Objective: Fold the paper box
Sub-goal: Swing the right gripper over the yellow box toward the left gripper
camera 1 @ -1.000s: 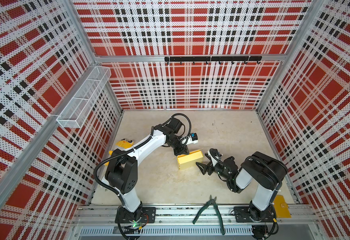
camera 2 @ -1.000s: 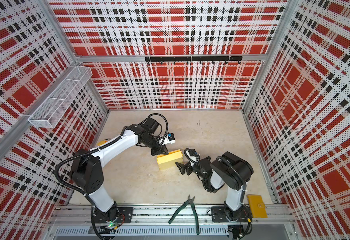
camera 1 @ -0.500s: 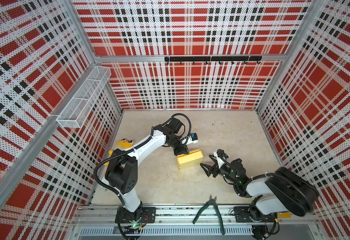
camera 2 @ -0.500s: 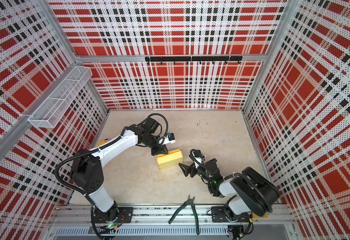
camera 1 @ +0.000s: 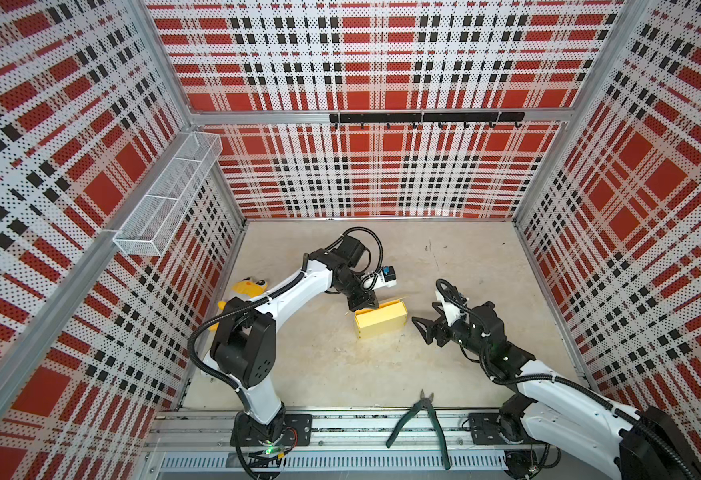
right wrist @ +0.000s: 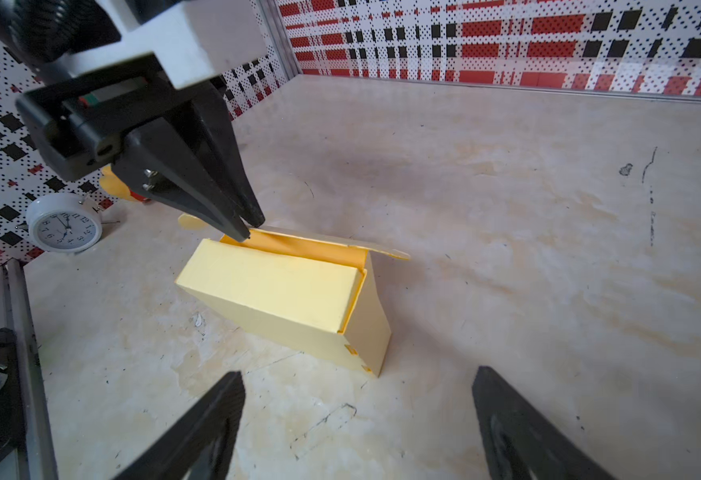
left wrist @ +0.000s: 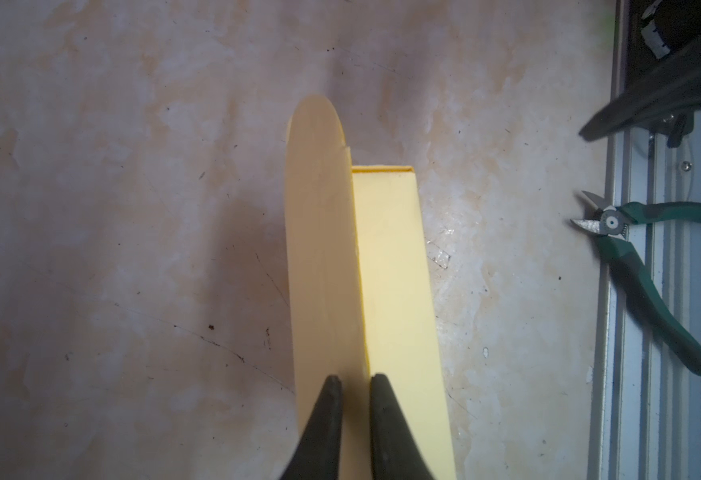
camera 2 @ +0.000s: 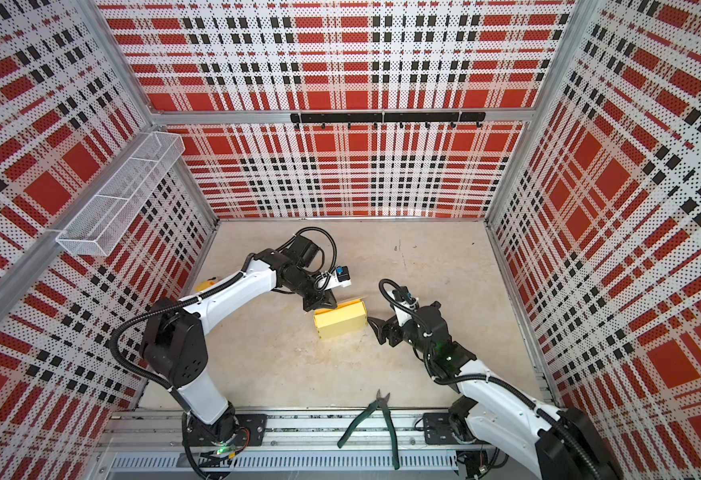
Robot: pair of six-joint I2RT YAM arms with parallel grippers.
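1. The paper box (camera 1: 380, 319) rests on the tabletop (camera 1: 324, 365) between my two arms. Its body is formed and its lid flap stands raised along the far long edge.
2. Left gripper (right wrist: 245, 230): the jaws are pressed almost together and pinch the raised flap at the box corner farthest from my right arm. The left wrist view shows the cardboard edge between the fingertips (left wrist: 334, 386).
3. Right gripper (camera 1: 421, 330): the jaws are spread wide and hold nothing. It sits near the box's short end without touching it.
4. Governing relation: the box's long axis runs from the pinched corner toward the right gripper, so that gripper faces the end wall lengthwise.
5. A rounded tab (right wrist: 398, 253) juts out at this same end.
6. I judge the right arm nearer the free end, and therefore the one to tuck that tab.
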